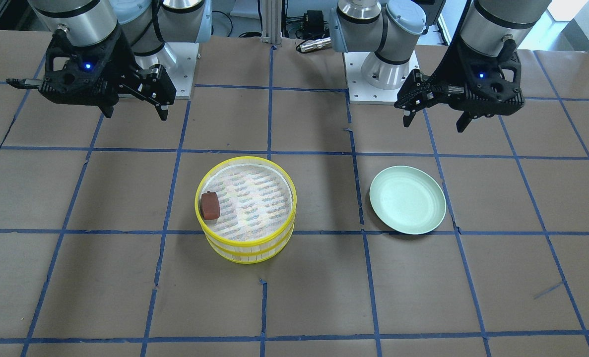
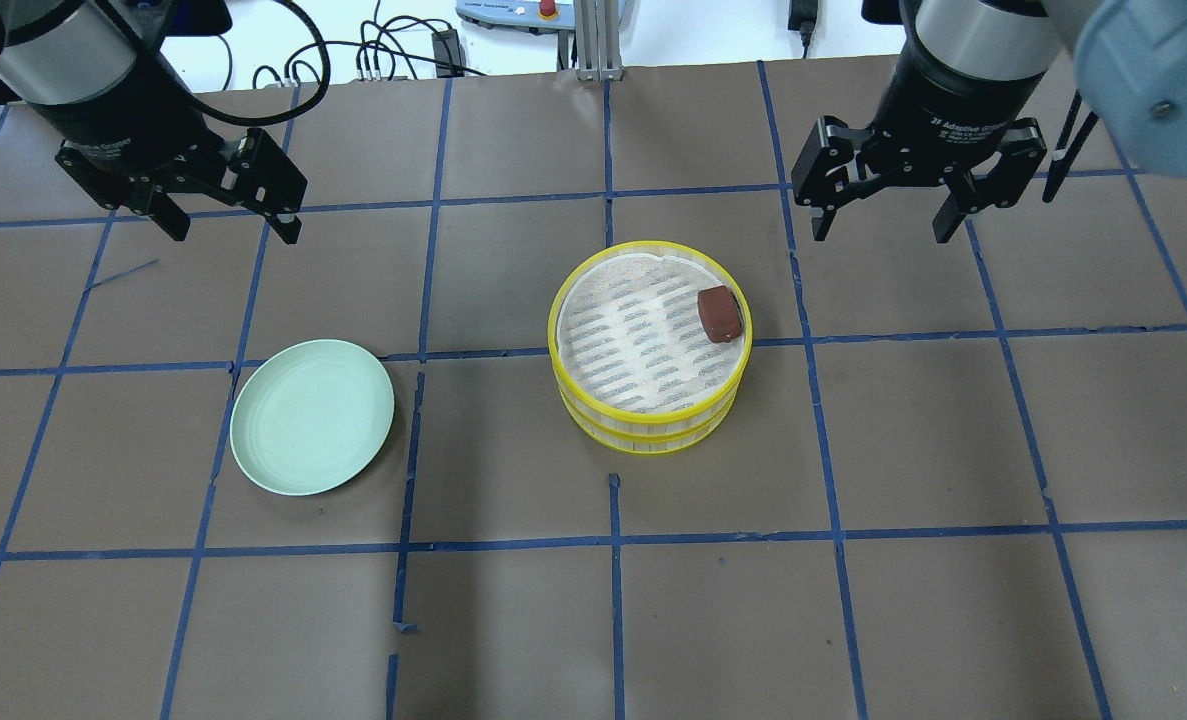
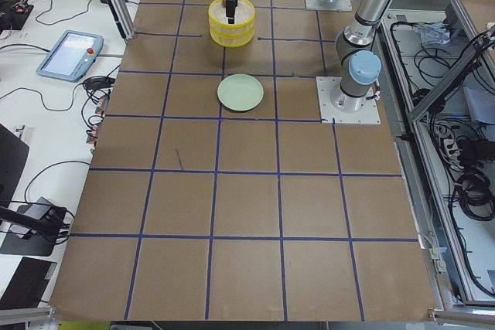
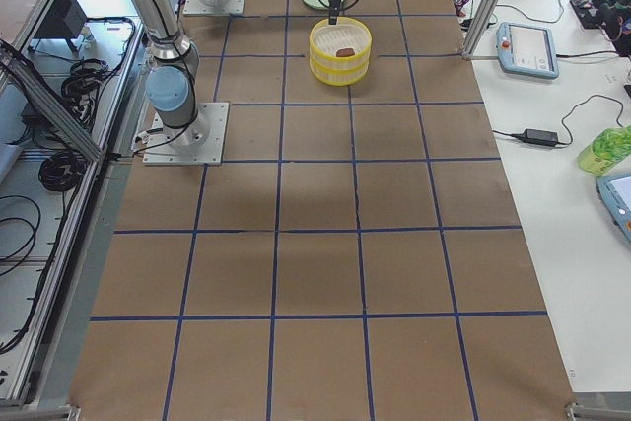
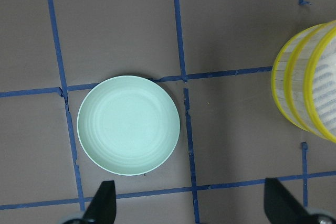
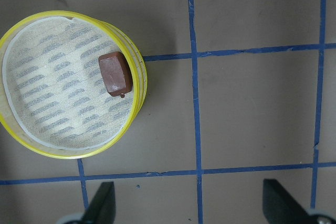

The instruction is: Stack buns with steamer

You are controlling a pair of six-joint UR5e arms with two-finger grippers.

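Observation:
A yellow-rimmed steamer point(image 2: 643, 430) of two stacked tiers stands mid-table. A reddish-brown oblong bun point(image 2: 720, 314) lies on the top tier's liner near the rim; it also shows in the front view point(image 1: 210, 205) and the right wrist view point(image 6: 114, 73). The cream-white bun is out of view. My left gripper point(image 2: 231, 225) is open and empty, high above the table behind the pale green plate point(image 2: 311, 416). My right gripper point(image 2: 881, 232) is open and empty, high up and behind the steamer to its right.
The plate point(image 5: 128, 124) is empty and lies apart from the steamer point(image 5: 310, 93). Brown paper with a blue tape grid covers the table. The arm bases point(image 1: 383, 74) stand at the robot's edge. Side benches hold a tablet pendant point(image 3: 69, 53) and cables.

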